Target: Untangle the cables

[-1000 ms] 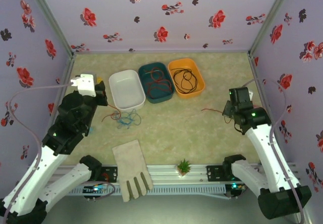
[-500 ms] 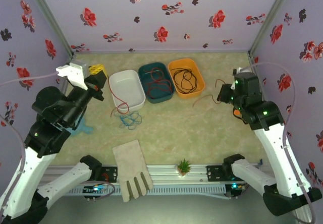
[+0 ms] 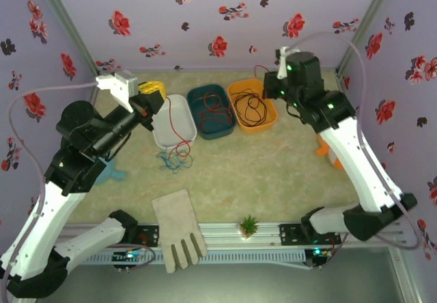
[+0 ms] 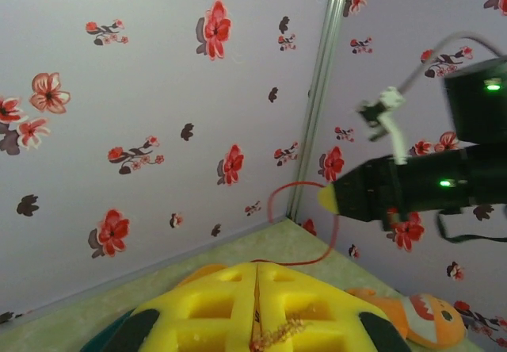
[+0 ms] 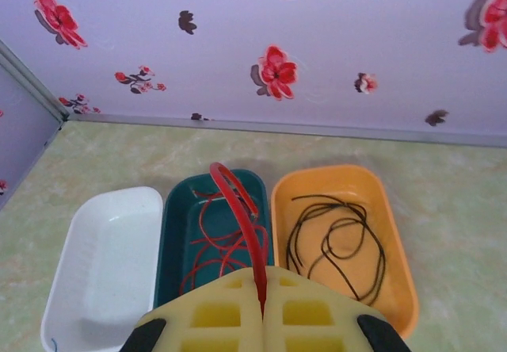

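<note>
Two claws are clenching red cable (image 5: 252, 225): left gripper (image 3: 153, 88), ten o'clock, right gripper (image 3: 268, 81), one o'clock. We're holding it high to free the blue cable (image 3: 171, 161).

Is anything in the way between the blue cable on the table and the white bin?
Yes. A red cable hanging from the shut left gripper drapes across the white bin and down onto the blue cable, which lies just in front of the bin. Nothing else visible blocks the way.
</note>
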Robot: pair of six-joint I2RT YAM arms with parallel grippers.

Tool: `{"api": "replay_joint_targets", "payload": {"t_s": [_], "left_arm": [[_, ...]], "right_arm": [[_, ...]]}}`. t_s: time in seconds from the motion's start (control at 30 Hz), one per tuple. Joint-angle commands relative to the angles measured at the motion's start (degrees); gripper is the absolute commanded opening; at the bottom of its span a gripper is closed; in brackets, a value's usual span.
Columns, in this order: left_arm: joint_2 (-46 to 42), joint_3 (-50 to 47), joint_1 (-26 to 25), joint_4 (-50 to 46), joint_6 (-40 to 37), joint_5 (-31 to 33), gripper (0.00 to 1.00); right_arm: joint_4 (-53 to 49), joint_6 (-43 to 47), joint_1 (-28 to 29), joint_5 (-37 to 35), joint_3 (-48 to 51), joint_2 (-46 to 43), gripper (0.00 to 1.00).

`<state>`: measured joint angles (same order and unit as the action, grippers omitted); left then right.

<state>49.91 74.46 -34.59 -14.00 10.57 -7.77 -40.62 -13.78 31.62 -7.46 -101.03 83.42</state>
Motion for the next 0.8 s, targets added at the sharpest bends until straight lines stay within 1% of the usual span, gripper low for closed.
{"api": "replay_joint_targets", "payload": {"t_s": [0.0,0.27,0.4,0.57,0.77], "left_arm": [[-0.19,-1.04,0.40,2.41,1.29,-1.38,0.00],[0.48,-2.48,0.40,2.07,1.57,-1.37,0.00],[1.22,-2.52,0.40,1.50,1.15,-1.38,0.00],[1.92,-2.63,0.45,1.17,1.05,-1.42,0.00],[2.81,-2.72,0.57,1.56,1.30,-1.42,0.00]], "right_arm": [[2.08,3.99,1.20,-1.44,-5.04,5.53,0.00],[0.51,6.21,3.34,-3.15,-15.05,20.13,0.00],[-1.59,6.22,4.36,-2.73,-17.85,25.91,0.00],[-3.90,3.85,4.59,2.70,-19.48,31.48,0.00],[-4.43,0.40,4.59,8.61,-18.78,37.01,0.00]]}}
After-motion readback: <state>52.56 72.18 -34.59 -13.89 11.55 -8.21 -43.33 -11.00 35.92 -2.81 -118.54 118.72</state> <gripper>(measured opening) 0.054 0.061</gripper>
